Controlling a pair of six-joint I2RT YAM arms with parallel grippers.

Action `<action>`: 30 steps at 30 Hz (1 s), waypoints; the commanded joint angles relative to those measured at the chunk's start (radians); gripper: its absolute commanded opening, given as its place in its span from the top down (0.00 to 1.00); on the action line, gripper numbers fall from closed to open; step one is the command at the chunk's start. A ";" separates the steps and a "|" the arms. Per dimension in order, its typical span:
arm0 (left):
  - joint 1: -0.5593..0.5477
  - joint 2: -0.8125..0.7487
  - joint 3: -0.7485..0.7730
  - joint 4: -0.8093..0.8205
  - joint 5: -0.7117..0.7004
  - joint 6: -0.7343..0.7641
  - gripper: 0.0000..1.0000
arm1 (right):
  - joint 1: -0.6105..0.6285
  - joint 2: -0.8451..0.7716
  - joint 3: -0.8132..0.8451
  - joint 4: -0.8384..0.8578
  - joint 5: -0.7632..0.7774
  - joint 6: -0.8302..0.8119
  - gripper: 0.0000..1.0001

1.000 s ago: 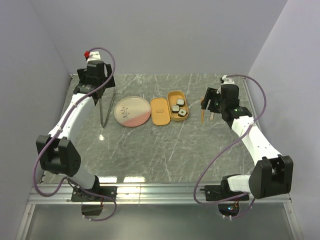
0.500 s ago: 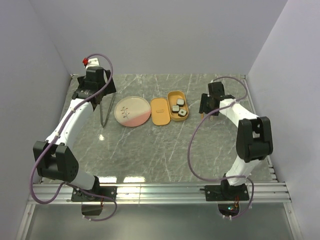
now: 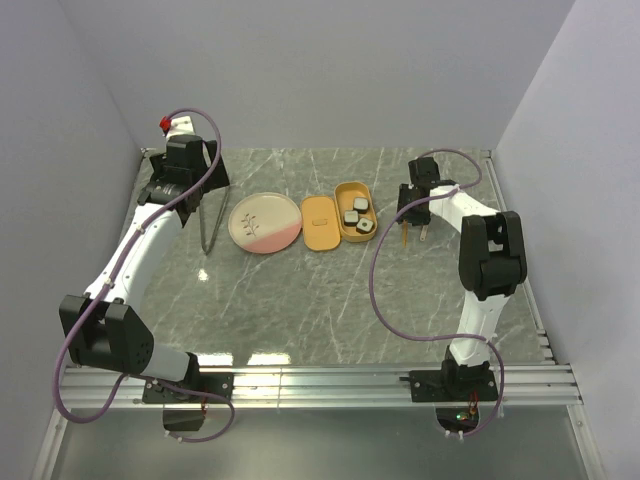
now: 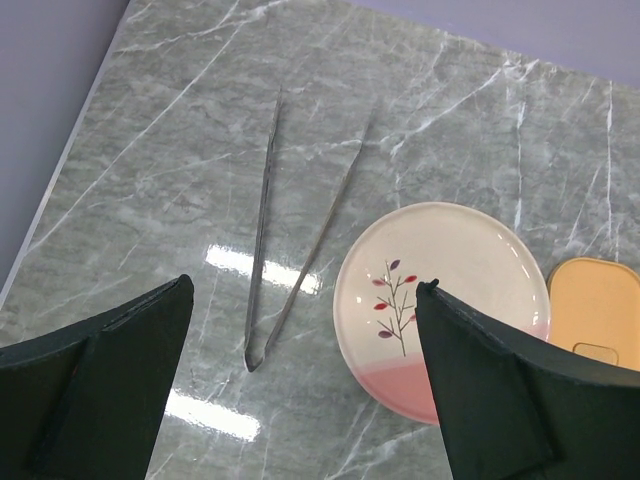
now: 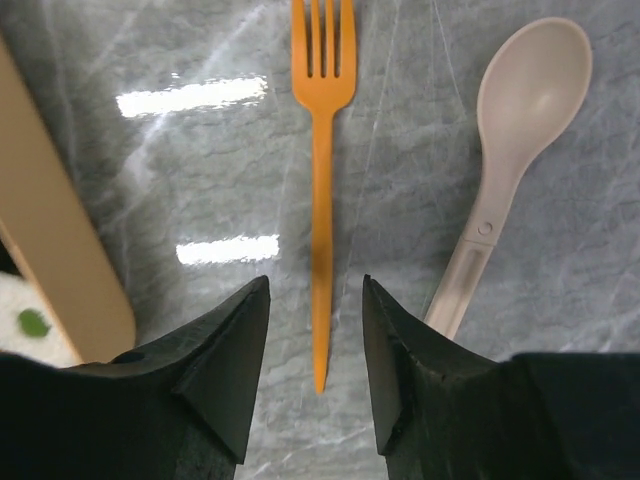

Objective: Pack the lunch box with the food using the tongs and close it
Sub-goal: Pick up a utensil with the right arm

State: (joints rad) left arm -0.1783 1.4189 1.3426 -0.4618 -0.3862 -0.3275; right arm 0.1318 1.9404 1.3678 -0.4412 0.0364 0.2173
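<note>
The orange-tan lunch box (image 3: 349, 187) lies open at the table's middle with the food (image 3: 351, 216), three white-topped cubes, inside it. Its flat lid (image 3: 319, 222) rests just left of it. The slim grey tongs (image 3: 210, 220) (image 4: 262, 230) lie on the marble left of the plate, joined end nearest. My left gripper (image 3: 184, 172) (image 4: 305, 288) hovers wide open above them, touching nothing. My right gripper (image 3: 414, 203) (image 5: 315, 281) hangs right of the box, jaws open and partly narrowed on either side of the orange fork's (image 5: 322, 200) handle, clear of it.
A round cream-and-pink plate (image 3: 265, 222) (image 4: 440, 300) sits between tongs and lid. A beige spoon (image 5: 520, 130) (image 3: 423, 232) lies right of the fork (image 3: 403, 236). The box's corner (image 5: 60, 270) shows at the right wrist view's left. Purple walls enclose the table's sides.
My right arm has folded toward the far side, bringing its gripper over the fork, and its jaws have narrowed. The left gripper has shifted slightly toward the near side and left, still wide open.
</note>
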 commanded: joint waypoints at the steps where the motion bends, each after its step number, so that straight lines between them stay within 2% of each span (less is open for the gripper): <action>1: 0.000 -0.038 -0.005 -0.008 0.004 -0.002 0.01 | -0.009 0.029 0.048 0.012 0.036 -0.006 0.51; 15: 0.002 -0.054 0.010 -0.054 -0.028 -0.001 0.01 | -0.024 0.135 0.145 -0.033 0.092 -0.001 0.66; 17: 0.000 -0.058 0.006 -0.052 -0.028 -0.005 0.01 | -0.026 0.137 0.149 -0.037 0.089 0.002 0.70; 19: 0.002 -0.060 0.003 -0.054 -0.031 -0.011 0.01 | -0.027 0.138 0.152 -0.044 0.079 0.001 0.81; 24: 0.002 -0.064 0.000 -0.049 -0.028 -0.019 0.00 | -0.032 0.138 0.146 -0.042 0.056 -0.002 0.86; 30: 0.000 -0.067 0.001 -0.054 -0.029 -0.021 0.01 | -0.035 0.120 0.151 -0.056 0.039 -0.002 0.97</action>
State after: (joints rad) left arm -0.1783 1.3880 1.3403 -0.5213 -0.3985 -0.3359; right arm 0.1047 2.0682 1.4799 -0.4694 0.0845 0.2180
